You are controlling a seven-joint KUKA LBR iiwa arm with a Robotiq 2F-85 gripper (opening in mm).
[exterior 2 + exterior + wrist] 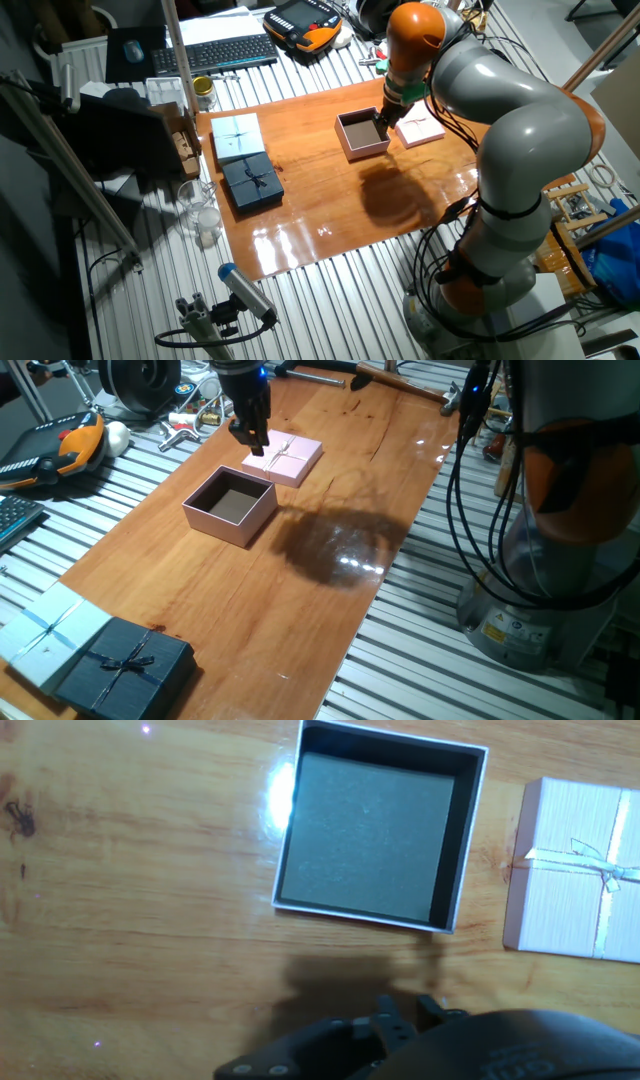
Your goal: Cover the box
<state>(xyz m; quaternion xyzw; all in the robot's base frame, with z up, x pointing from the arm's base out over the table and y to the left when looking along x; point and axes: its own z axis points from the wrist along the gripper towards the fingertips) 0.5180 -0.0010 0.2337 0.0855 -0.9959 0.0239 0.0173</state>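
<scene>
In one fixed view, nearest the camera at the lower left of the frame, a dark navy box with a bow (125,665) lies on the wooden table (300,600), touching a light blue ribboned box (45,635) at the left edge; both sit well apart from everything else on the board. Further up, left of centre, stands the box (230,505), pale pink outside and dark inside, open to the top; just beyond it, to its upper right, lies a pink lid (283,458) tied with a thin ribbon, near the box but not touching it. The gripper (251,440) hangs at the top centre of the frame, above the near-left edge of the lid and just beyond the box's far corner; its dark fingers point down, and whether they are parted or closed cannot be told from here, nor does the hand view show the tips clearly.

In the hand view the box (380,825) fills the upper middle of the frame, the lid (575,870) at the right edge, apart from it by a strip of bare wood; nothing sits between the fingers.

In the other fixed view the box (362,134) lies at the upper centre, with the gripper (385,122) at its right edge; the lid (420,128) lies just right of that.
</scene>
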